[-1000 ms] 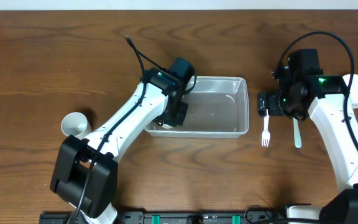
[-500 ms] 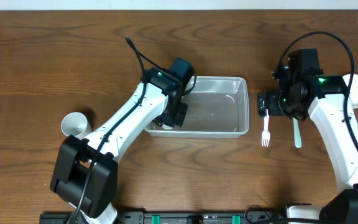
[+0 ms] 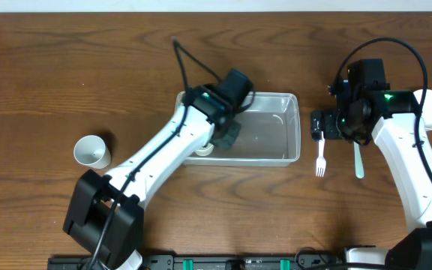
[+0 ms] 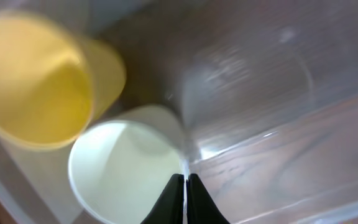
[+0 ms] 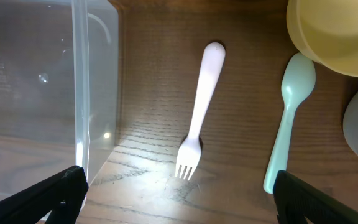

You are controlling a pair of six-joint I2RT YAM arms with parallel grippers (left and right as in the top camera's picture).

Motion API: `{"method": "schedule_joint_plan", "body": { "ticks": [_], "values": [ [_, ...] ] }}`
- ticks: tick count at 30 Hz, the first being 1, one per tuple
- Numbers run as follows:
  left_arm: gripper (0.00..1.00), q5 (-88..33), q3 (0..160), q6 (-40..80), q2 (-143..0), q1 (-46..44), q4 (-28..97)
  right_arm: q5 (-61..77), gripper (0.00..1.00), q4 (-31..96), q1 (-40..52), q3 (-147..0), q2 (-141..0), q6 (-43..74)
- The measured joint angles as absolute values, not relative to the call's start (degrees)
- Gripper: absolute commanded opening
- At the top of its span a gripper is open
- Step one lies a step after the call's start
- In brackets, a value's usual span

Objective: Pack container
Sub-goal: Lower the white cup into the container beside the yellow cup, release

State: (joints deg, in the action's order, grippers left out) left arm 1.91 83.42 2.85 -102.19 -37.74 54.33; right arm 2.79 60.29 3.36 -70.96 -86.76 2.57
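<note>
Movement since the earlier overhead frame is all on the left: the left arm has swung rightward along the container (image 3: 276, 124), and its left end effector (image 3: 227, 135) now hangs over the tub's middle-left instead of its left end. That shift uncovers a white cup (image 3: 203, 148) in the near-left corner. The right arm, fork (image 3: 320, 159) and spoon (image 3: 358, 161) lie as before. The container sits at the centre of the table (image 3: 51, 60), with a lone cup (image 3: 90, 150) well apart to its left.

The left wrist view adds what the overhead hides: a yellow cup (image 4: 39, 81) beside the white cup, both inside the tub. The left end effector is narrowed to a thin slit, tips at the white cup's rim; whether they pinch it I cannot tell.

The right wrist view shows the right end effector (image 5: 179, 199) spread wide above the fork, and a yellow bowl (image 5: 334, 31) past the spoon.
</note>
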Motion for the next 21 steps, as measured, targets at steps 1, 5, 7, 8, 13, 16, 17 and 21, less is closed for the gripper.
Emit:
{"method": "schedule_joint_plan", "body": {
  "ticks": [1,5,7,8,13,16,17,21],
  "values": [
    [0.06,2.0,83.5,2.1,-102.2,-38.4,53.7,2.8,0.97,60.3,3.4,-71.0,-86.8,2.6],
    [0.06,1.9,83.5,-0.3,-102.2,-40.0,52.2,2.8,0.96,60.3,3.4,-71.0,-86.8,2.6],
    [0.06,1.6,83.5,-1.1,-102.3,-40.1,51.3,2.8,0.97,60.3,3.4,-71.0,-86.8,2.6],
    [0.06,1.5,83.5,-1.6,-102.6,-40.1,50.7,2.8,0.96,60.3,3.4,-71.0,-86.8,2.6],
    [0.06,1.3,83.5,-3.3,-104.9,-40.1,49.5,2.8,0.96,60.3,3.4,-71.0,-86.8,2.6],
    [0.06,1.3,83.5,-4.3,-107.6,-40.1,49.7,2.8,0.96,60.3,3.4,-71.0,-86.8,2.6],
    [0.06,1.5,83.5,-4.6,-108.5,-40.1,49.7,2.8,0.96,60.4,3.4,-71.0,-86.8,2.6],
    [0.06,3.3,83.5,-5.0,-111.5,-40.1,50.0,2.8,0.96,60.4,3.4,-71.0,-86.8,2.6]
  ]
}}
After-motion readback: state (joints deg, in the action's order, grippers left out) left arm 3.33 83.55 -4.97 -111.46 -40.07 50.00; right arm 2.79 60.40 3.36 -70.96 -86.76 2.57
